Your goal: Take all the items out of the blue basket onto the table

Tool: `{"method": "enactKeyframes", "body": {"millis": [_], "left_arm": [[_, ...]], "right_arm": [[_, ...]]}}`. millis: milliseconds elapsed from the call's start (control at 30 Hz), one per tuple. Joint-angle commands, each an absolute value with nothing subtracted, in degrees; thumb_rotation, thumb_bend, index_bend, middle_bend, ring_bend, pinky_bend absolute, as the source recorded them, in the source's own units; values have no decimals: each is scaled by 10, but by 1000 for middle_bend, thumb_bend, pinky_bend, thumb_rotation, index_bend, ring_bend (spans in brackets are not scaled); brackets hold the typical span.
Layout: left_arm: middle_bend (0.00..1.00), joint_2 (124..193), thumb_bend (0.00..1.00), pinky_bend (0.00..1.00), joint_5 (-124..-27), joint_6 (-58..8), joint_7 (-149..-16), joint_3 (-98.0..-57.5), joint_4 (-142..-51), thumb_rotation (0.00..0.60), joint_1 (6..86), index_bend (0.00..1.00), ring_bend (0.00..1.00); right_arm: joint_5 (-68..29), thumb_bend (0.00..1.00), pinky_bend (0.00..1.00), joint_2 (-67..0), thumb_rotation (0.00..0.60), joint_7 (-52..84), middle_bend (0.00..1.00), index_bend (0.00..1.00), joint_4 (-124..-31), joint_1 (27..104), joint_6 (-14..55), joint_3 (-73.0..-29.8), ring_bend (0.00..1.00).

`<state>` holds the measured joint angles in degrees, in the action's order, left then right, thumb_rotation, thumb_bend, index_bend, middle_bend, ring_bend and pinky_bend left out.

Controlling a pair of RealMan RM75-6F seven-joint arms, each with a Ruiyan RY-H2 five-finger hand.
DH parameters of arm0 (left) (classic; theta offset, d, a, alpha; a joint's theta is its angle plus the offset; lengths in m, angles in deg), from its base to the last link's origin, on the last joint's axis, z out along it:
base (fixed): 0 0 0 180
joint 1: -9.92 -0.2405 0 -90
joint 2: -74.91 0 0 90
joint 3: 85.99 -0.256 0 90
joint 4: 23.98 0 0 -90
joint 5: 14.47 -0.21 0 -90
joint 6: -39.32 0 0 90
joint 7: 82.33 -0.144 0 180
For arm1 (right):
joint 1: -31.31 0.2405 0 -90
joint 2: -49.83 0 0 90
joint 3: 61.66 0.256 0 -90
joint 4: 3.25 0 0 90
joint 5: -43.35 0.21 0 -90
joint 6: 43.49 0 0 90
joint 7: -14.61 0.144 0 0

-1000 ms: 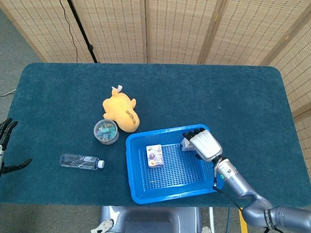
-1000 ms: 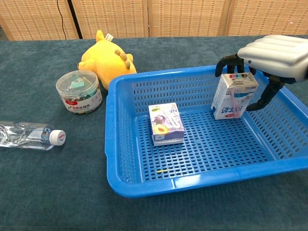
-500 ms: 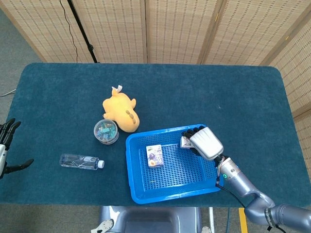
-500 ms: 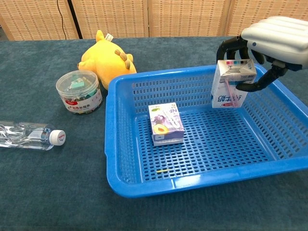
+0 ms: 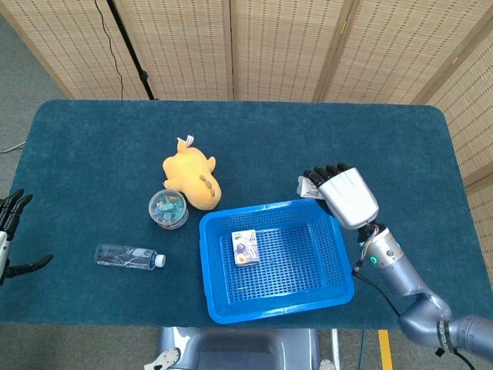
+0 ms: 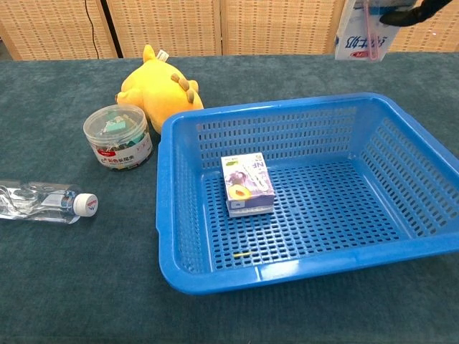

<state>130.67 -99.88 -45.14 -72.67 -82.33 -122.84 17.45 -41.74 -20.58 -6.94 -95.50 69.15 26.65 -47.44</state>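
The right robot hand [image 5: 344,194] gripped a small white drink carton with a pink straw [image 6: 361,37], holding it high above the far right corner of the blue perforated plastic basket [image 5: 218,304], presumably so it would pass over the rim on its way to the dark teal tabletop [image 5: 400,146]. One item lay flat inside the basket, left of centre: a small purple-and-white fruit-printed box [image 6: 247,185]. A yellow plush toy [image 5: 192,178], a clear round tub of coloured clips [image 5: 168,209] and a clear plastic water bottle lying on its side [image 5: 128,256] sat on the tabletop to the left, outside the basket. The left robot hand [image 5: 9,231] waited at the left edge, fingers spread, holding nothing.

The head view showed the right robot hand whole but almost hid the carton behind the fingers; the chest view showed the carton's printed face and straw, with only dark fingertips at the frame's top.
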Motion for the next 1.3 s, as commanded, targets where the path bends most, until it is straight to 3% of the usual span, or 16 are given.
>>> {"method": "enactKeyframes", "body": {"millis": [33,367,567,667,733,833,900,1067,1233,1300], "left_arm": [[0,1306,56,0,-999,-451,-725,-824,-1228,600,174,0,0],[0,1307,56,0,-996,-438,-734,-825,-1230,600,178,0,0],[0,1307,56,0,-990,-432,-742,-823,-1233,600,181,0,0],[0,1308,55,0,-989,-427,-745,-824,-1234,600,183,0,0],[0,1308,56,0,-989,-425,-746,-823,-1235,600,183,0,0],[0,1306,56,0,-987,-426,-744,-823,-1235,600,183,0,0],[0,1306,56,0,-987,-426,-743,-823,-1236,600,182,0,0],[0,1305,56,0,-989,-425,-741,-824,-1235,600,182,0,0],[0,1309,56,0,-1005,-422,-736,-828,-1228,600,187,0,0],[0,1315,57,0,-1032,-428,-710,-830,-1215,600,191,0,0]], "right_arm": [[-352,597,592,-201,600,-55,600,584,-891,704,223,-451,569],[-283,599,592,-251,600,20,600,572,-718,738,73,-480,569],[-289,599,592,-291,600,47,590,550,-654,748,56,-492,554],[-291,592,588,-304,600,64,529,487,-639,748,45,-500,499],[-294,469,585,-303,600,80,445,412,-640,749,34,-505,427],[-308,115,562,-292,600,82,290,297,-652,749,37,-513,309],[-308,27,518,-284,600,79,218,238,-665,748,39,-514,248],[-311,0,381,-247,600,53,119,169,-734,737,75,-508,152],[-328,0,336,-182,600,43,89,152,-842,701,152,-500,119],[-349,0,315,-156,600,59,58,92,-875,679,191,-504,83]]}}
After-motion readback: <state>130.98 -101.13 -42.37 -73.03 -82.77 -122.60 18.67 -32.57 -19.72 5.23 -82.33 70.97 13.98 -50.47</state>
